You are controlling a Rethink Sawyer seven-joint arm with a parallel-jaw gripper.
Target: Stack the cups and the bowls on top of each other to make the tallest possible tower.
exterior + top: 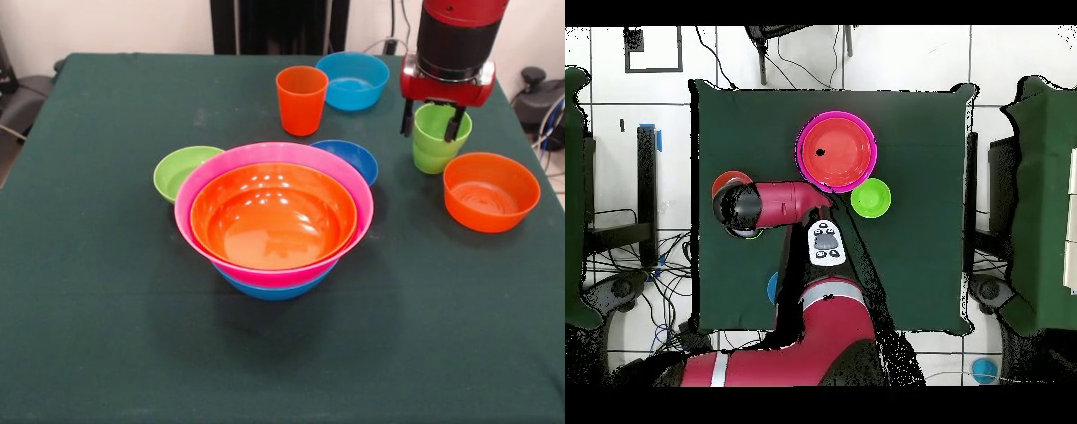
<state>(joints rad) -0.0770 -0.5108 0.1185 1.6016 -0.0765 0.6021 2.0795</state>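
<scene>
The tower (274,216) is a low pile in the middle of the table: an orange bowl in a pink bowl in a blue bowl. It also shows in the overhead view (835,152). A lime green cup stands at the back right. My gripper (432,128) hangs right over it, open, one finger (407,117) outside the rim's left side and the other at the rim's front. An orange cup (301,99) stands upright behind the tower. In the overhead view the arm hides the gripper and the green cup.
A small lime green bowl (181,170) touches the tower's left side. A dark blue bowl (351,157) sits behind its right side. A light blue bowl (353,79) is at the back. An orange bowl (491,191) lies right of the green cup.
</scene>
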